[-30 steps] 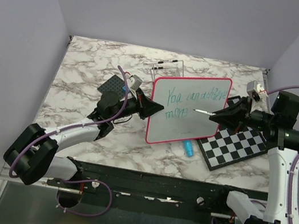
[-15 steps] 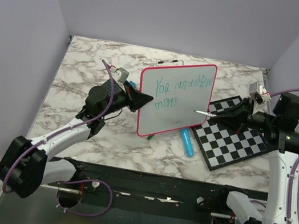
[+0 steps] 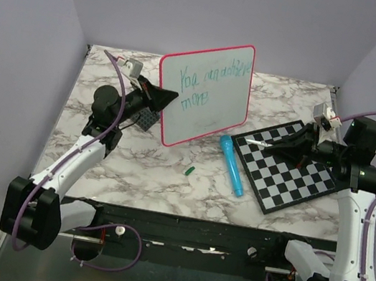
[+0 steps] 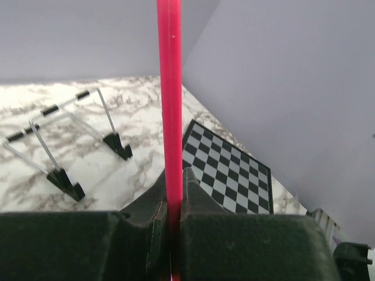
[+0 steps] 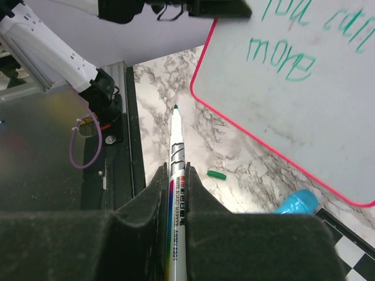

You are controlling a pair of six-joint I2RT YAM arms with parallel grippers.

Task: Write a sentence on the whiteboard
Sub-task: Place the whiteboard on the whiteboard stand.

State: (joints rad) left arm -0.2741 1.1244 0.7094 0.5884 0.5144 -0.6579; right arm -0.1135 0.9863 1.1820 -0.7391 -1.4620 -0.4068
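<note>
The whiteboard [image 3: 212, 86], white with a pink-red frame, is lifted off the table and tilted, its left edge [image 4: 170, 105] pinched in my shut left gripper [image 3: 168, 98]. The sentence [image 3: 209, 82] runs across it in two green lines, and its second line [image 5: 276, 58] shows in the right wrist view. My right gripper [image 3: 283, 146] is shut on a white marker [image 5: 176, 175] whose green tip points left. It hovers over the checkered board, apart from the whiteboard's right edge.
A black-and-white checkered board [image 3: 291, 173] lies at the right. A blue cylinder [image 3: 232, 164] lies beside it. A small green cap [image 3: 188, 172] rests on the marble. A wire stand [image 4: 70, 140] sits at the back. A small dark gridded block [image 3: 149, 118] lies under the left gripper.
My left arm has lifted the whiteboard up and to the back left, uncovering the blue cylinder and the green cap. The right gripper with the marker has barely moved.
</note>
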